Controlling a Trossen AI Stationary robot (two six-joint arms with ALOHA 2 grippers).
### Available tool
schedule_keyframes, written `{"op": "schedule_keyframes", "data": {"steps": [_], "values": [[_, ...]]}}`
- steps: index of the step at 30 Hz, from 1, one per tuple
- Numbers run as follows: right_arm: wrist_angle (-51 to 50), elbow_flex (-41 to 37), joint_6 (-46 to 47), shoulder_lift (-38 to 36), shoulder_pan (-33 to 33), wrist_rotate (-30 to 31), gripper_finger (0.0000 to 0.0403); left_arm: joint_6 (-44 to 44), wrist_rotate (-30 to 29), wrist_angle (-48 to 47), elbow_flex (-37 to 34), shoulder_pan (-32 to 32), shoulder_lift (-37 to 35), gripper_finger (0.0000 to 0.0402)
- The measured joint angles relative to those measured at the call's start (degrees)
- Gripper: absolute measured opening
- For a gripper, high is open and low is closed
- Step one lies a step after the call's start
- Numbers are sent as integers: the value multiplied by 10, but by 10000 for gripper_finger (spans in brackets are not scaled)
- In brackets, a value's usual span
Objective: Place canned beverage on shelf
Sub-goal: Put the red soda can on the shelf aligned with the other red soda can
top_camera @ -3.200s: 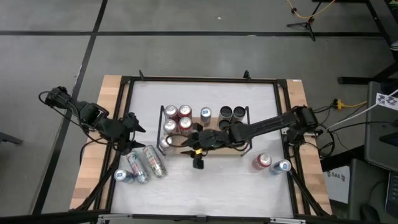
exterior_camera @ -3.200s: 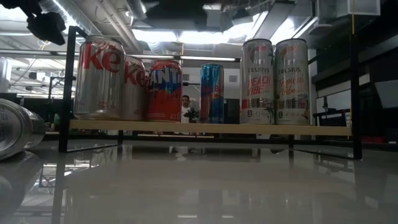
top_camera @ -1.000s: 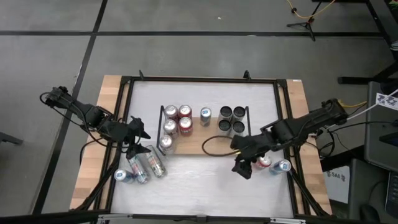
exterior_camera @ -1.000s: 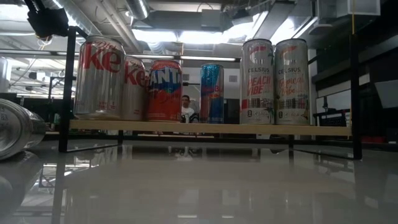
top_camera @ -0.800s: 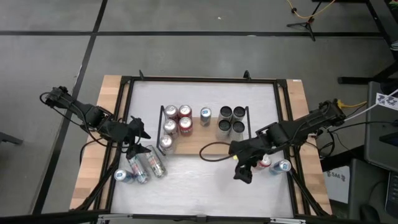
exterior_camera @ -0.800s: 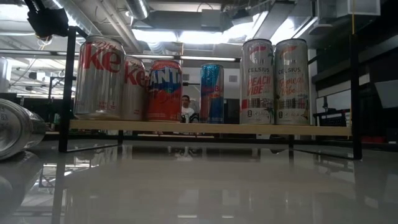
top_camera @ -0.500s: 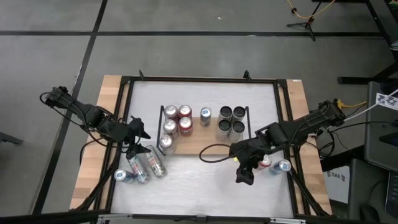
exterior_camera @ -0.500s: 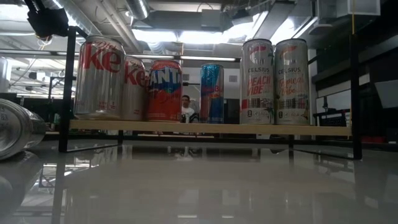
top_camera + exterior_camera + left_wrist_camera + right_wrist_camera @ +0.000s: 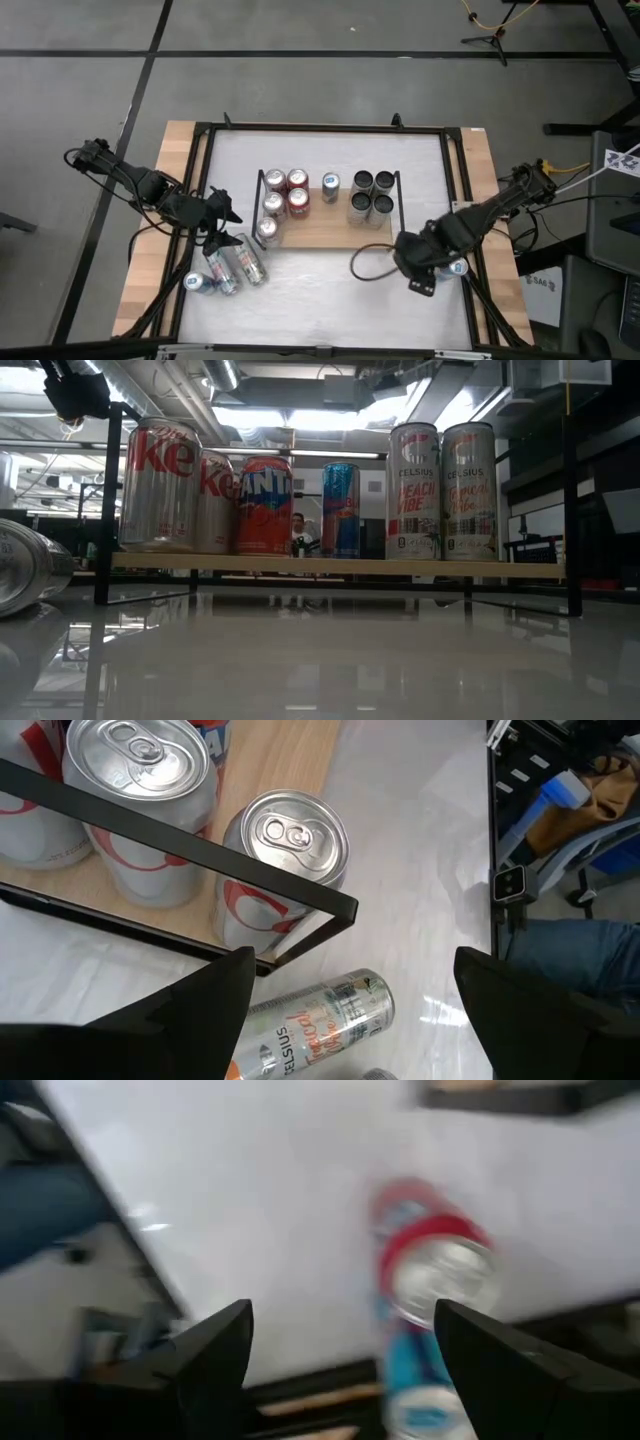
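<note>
While ten cans stand on the light-brown wooden shelf (image 9: 330, 230), right gripper (image 9: 428, 275), empty-jawed, nears red-topped can (image 9: 432, 1270); five remain on white worktop (image 9: 310, 300).

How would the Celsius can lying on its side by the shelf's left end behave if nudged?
The Celsius can lies flat on the smooth white tabletop, so it would probably roll readily. Its glossy round wall looks slippery to pinch. It cannot tip further.

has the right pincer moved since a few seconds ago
Yes. The right pincer has moved off the shelf toward the table's right edge, now over the red can.
</note>
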Motion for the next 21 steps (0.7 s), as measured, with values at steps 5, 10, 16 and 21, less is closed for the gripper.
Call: {"op": "schedule_keyframes", "data": {"steps": [5, 10, 16, 21], "values": [[-57, 0, 14, 0, 42, 69, 308, 0, 0, 0, 0, 0, 0, 336], [-63, -5, 8, -1, 49, 95, 308, 0, 0, 0, 0, 0, 0, 336], [-62, -10, 7, -1, 48, 104, 308, 0, 0, 0, 0, 0, 0, 336], [-39, -10, 26, -1, 48, 102, 308, 0, 0, 0, 0, 0, 0, 336]]}}
